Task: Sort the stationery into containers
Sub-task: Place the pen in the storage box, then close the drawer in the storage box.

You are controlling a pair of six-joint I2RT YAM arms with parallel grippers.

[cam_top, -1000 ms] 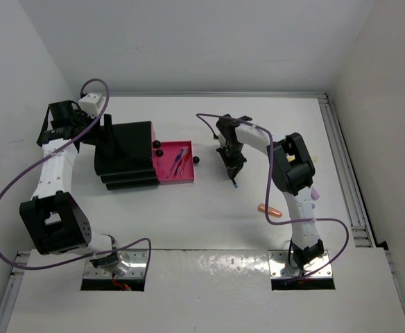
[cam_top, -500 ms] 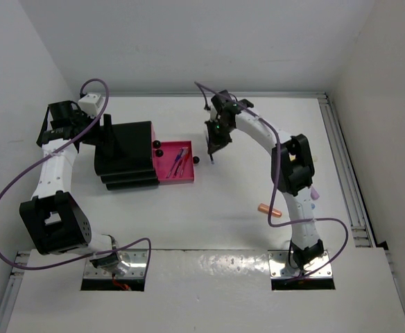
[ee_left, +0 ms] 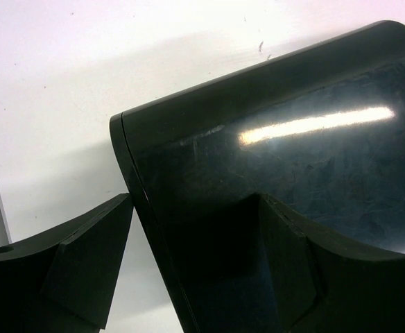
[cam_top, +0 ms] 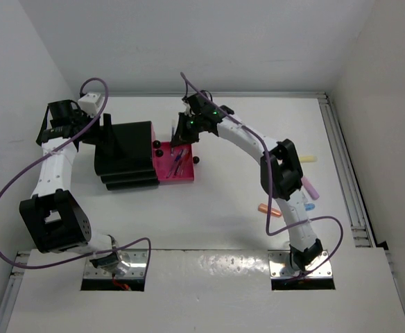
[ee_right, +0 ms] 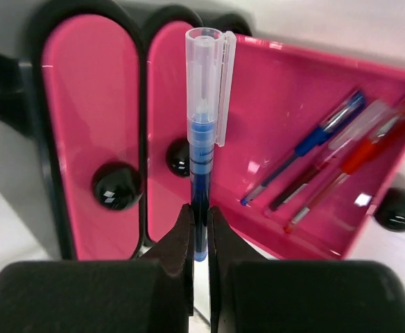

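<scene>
Two grippers work at the black stepped three-tier box [cam_top: 126, 149]. The right gripper [ee_right: 200, 215], pinching a slim blue pen with a clear cap [ee_right: 202, 132], holds it over the edge of the pulled-out pink drawer [ee_right: 272, 97] on the box's right, where three slim pens [ee_right: 312, 141] lie. The left gripper [ee_left: 195, 199], spread wide, straddles the box's far-left corner, apparently without touching. Stubby highlighters [cam_top: 268, 209] lie well right of the box.

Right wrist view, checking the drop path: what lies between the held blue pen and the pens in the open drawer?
Right wrist view: only bare pink floor of the open drawer separates the gripped blue pen from the lying pens.
</scene>
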